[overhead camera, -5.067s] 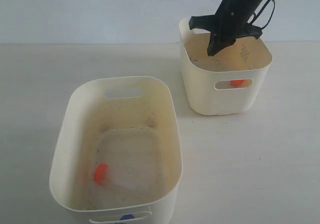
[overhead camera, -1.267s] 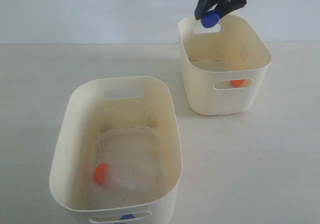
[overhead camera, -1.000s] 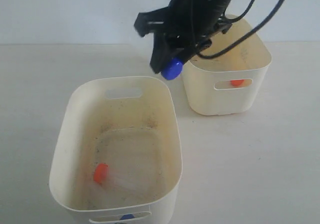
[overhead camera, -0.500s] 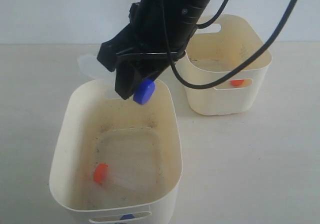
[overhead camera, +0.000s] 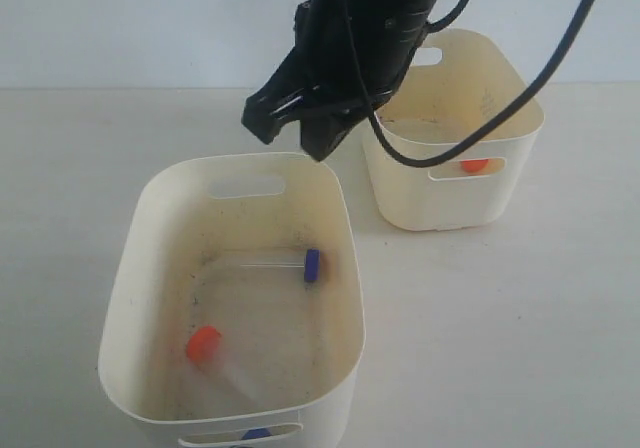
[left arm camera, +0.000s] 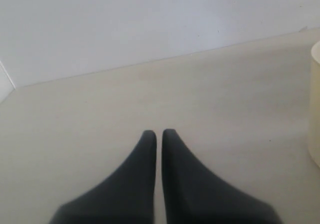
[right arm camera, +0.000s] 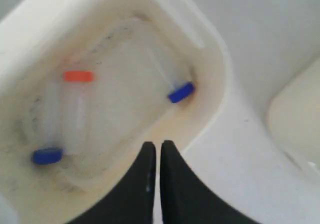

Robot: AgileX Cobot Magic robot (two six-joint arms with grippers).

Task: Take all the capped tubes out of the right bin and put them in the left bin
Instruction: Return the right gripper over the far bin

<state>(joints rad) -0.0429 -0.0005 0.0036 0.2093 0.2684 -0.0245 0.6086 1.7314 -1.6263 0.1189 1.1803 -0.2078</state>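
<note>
The left bin (overhead camera: 160,268) holds three capped tubes. A blue-capped one (overhead camera: 311,265) lies near its right wall, an orange-capped one (overhead camera: 203,343) lies at the near left, and a blue cap (overhead camera: 255,433) shows through the near handle slot. My right gripper (overhead camera: 318,148) hangs shut and empty above the bin's far right rim. The right wrist view shows the same gripper (right arm camera: 157,144) over the rim (right arm camera: 220,69), with blue (right arm camera: 180,92), orange (right arm camera: 78,76) and blue (right arm camera: 47,155) caps below. In the right bin (overhead camera: 400,183) an orange cap (overhead camera: 474,165) shows through a slot. My left gripper (left arm camera: 156,132) is shut over bare table.
The two bins stand close together on a pale table, the right bin's corner (right arm camera: 295,119) just beside my right gripper. A cream bin's edge (left arm camera: 316,109) shows at the side of the left wrist view. The right arm's cables hang over the right bin.
My right gripper carried a blue-capped tube from the right bin across to the left bin, let it go, and has shut again. The tube now lies on the left bin's floor.
</note>
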